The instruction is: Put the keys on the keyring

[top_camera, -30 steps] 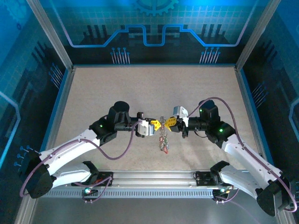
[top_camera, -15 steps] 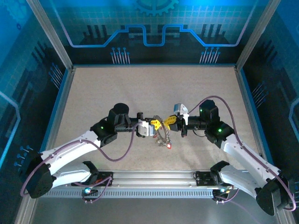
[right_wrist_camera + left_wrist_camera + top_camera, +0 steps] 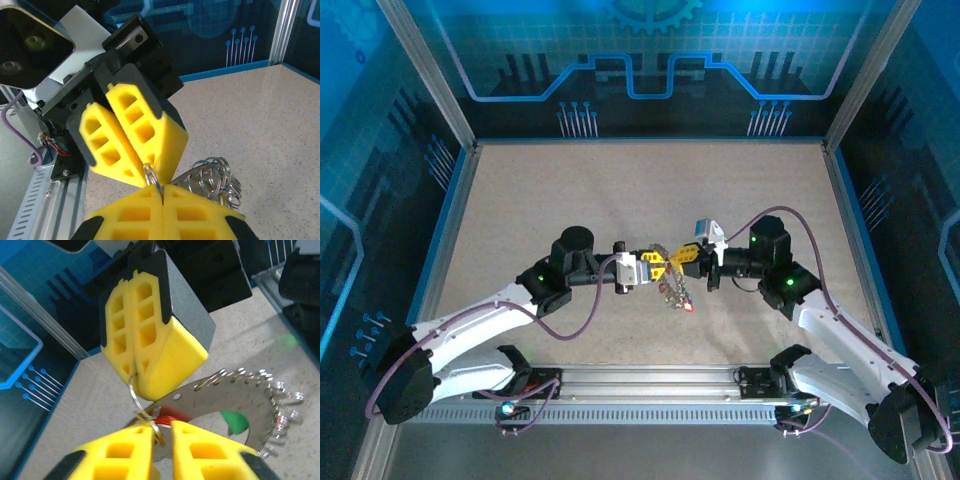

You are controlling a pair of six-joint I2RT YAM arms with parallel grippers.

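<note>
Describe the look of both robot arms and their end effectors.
The left arm and right arm have white links, black joints with green lights, and looping purple cables. The left end effector and right end effector carry yellow, cut-out fingers on black mounts.

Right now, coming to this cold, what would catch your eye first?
The left end effector and right end effector meet tip to tip over the middle of the table, a thin wire loop pinched by the right one. Right by them is the keyring, its rim crowded with small rings, a green tag showing inside its curve.
</note>
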